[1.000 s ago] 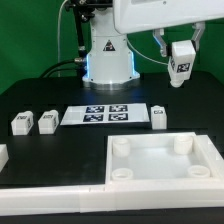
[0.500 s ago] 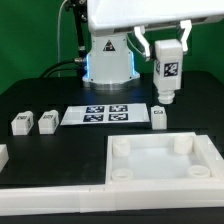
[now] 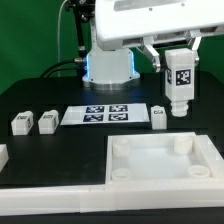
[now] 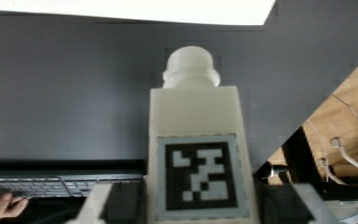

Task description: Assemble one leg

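My gripper is shut on a white leg and holds it upright in the air, its tag facing the camera. It hangs above the table behind the back right corner of the white square panel. In the wrist view the held leg fills the middle between my gripper's dark fingers, with its tag near them and its round peg pointing away. Another leg lies just below and to the exterior view's left of the held one. Two more legs lie at the left.
The marker board lies at the table's middle in front of the robot base. A white part shows at the exterior view's left edge. The panel has round sockets at its corners.
The gripper with the leg has come lower. It swung to the exterior view's left, then back right, and the leg now hangs upright nearer the panel's back right corner.
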Controlling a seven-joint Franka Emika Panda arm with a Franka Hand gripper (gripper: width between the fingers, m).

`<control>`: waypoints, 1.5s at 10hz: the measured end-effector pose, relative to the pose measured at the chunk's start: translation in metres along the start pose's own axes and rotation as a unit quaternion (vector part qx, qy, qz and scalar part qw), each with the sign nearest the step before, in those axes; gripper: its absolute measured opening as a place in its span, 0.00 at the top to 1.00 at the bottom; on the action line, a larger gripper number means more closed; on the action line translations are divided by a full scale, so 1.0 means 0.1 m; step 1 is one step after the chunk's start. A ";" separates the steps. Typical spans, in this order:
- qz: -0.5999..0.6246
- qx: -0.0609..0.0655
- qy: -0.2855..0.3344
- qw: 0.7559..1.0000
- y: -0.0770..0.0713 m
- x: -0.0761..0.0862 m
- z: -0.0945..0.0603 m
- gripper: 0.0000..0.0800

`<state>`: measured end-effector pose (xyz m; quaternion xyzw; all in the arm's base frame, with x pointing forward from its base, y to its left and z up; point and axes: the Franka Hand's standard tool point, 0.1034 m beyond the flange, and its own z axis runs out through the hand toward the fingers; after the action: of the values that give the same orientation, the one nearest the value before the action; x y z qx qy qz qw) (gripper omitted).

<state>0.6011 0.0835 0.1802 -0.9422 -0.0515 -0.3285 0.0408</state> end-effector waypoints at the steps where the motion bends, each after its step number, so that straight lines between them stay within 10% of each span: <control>1: 0.000 0.000 0.000 1.000 0.00 0.00 0.00 0.64; 9: 0.016 0.017 -0.025 0.999 -0.23 -0.22 0.79 0.64; 15: 0.013 0.018 -0.037 0.999 -0.24 -0.36 0.80 0.64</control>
<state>0.6192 0.1136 0.0961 -0.9534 -0.0470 -0.2919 0.0599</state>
